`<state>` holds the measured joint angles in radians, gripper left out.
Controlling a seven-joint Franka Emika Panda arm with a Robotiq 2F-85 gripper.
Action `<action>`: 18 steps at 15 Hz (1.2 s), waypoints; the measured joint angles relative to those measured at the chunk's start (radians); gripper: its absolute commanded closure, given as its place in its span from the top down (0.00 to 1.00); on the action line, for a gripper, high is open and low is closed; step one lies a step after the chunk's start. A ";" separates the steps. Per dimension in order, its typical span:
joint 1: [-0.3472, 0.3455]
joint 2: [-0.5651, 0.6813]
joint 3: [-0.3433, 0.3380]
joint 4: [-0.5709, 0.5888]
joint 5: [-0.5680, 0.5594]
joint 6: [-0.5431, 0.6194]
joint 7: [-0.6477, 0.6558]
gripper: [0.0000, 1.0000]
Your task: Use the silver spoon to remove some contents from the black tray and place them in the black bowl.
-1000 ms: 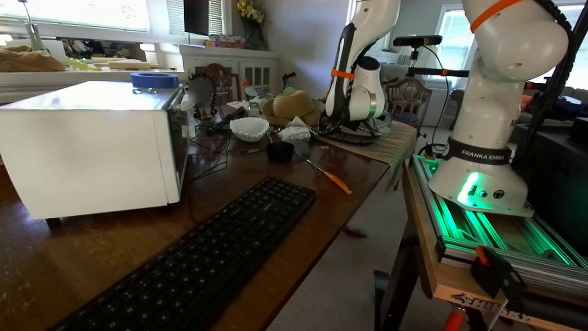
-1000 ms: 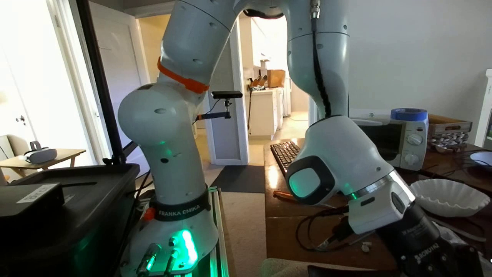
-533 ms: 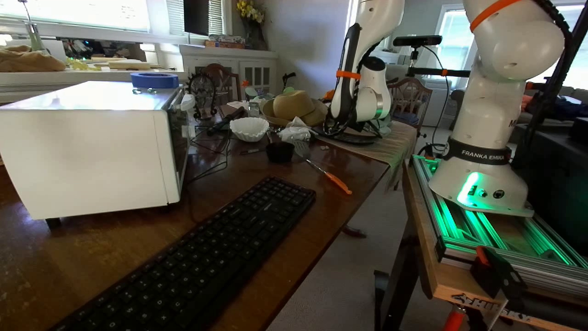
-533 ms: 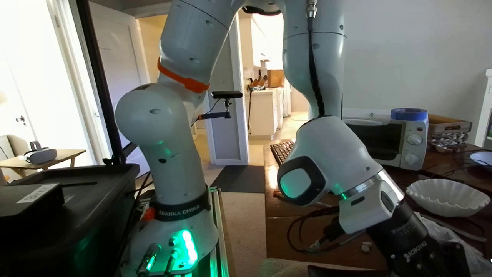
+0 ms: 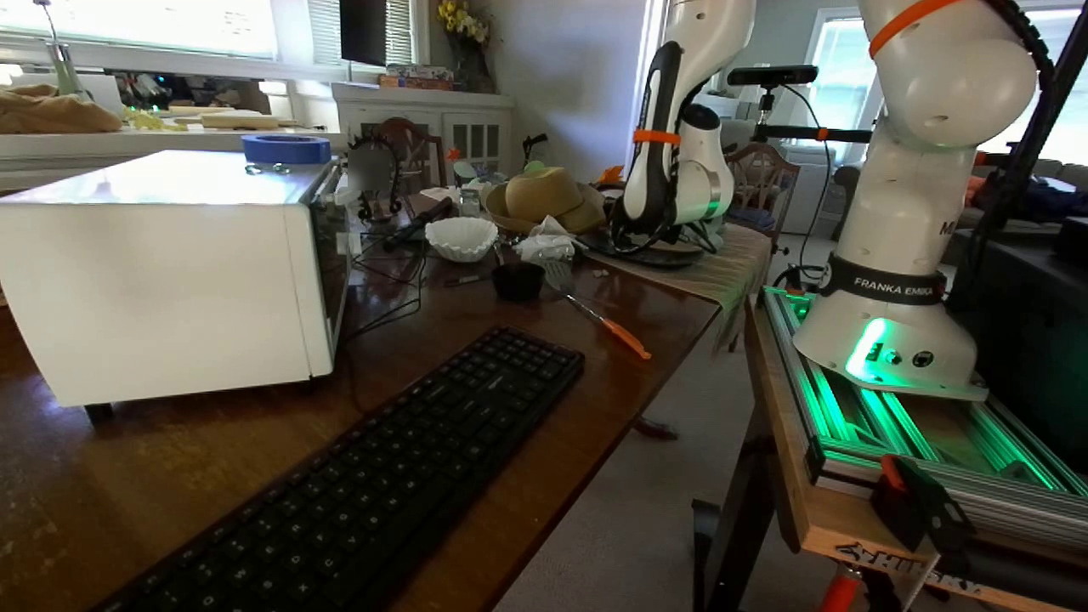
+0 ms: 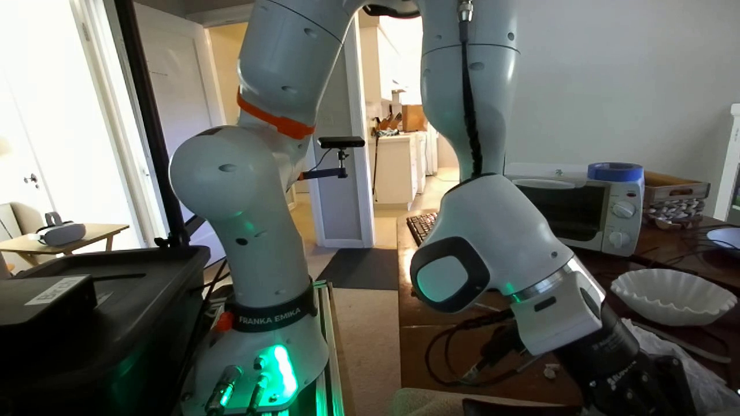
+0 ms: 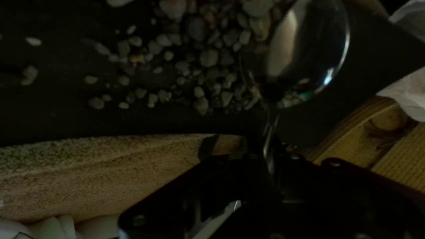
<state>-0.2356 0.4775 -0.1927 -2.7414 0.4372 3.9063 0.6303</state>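
Observation:
The black tray [image 7: 66,116] fills much of the wrist view and holds pale pebbles [image 7: 199,66]. It shows partly behind the arm in an exterior view [image 5: 659,255], and its dark edge [image 6: 509,408] shows at the bottom of another exterior view. My gripper [image 7: 262,159] is shut on the handle of the silver spoon [image 7: 308,46]. The spoon's bowl is over the tray, at the right side of the pebbles; I cannot tell whether it holds any. My gripper [image 6: 642,384] points down and right in an exterior view. The black bowl [image 5: 518,282] stands on the table, outside the wrist view.
A white fluted bowl [image 6: 673,296], crumpled clear plastic [image 6: 688,358] and a straw hat [image 5: 544,200] are near the arm. An orange-handled spatula [image 5: 625,337], a keyboard [image 5: 382,459] and a toaster oven [image 5: 170,280] are also on the table. A cloth [image 7: 99,172] lies by the tray.
The arm and gripper have shifted slightly, rightward in an exterior view and leftward, toward the robot's base, in another. The bowl and the other table objects have not moved.

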 measured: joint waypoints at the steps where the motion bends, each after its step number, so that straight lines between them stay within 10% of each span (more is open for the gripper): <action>1: -0.007 0.000 0.000 0.000 -0.016 -0.003 -0.011 0.02; 18: -0.036 -0.175 -0.064 0.000 -0.076 -0.336 -0.323 0.02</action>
<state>-0.2715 0.3021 -0.2570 -2.7410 0.3614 3.5707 0.3068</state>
